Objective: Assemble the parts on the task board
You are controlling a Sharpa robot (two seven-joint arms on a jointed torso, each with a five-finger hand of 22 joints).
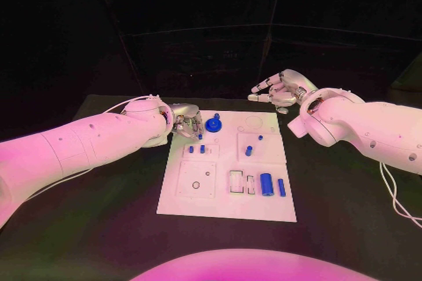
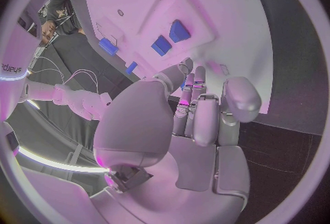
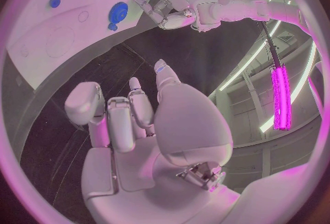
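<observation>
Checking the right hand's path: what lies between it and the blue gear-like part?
Head view: from the right hand to the blue gear-like part, bare black table, then bare board with an engraved circle.

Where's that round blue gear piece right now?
In the head view, the blue gear sits at the task board's far left corner, right beside the left hand.

— What do we see on the task board (image 1: 227, 205)?
— A white plate lying flat on the black tabletop; a round blue part (image 1: 214, 125) sits near its far left corner, small blue pegs (image 1: 249, 150) stand mid-board, and two blue cylinders (image 1: 266, 184) lie side by side toward its right edge.
</observation>
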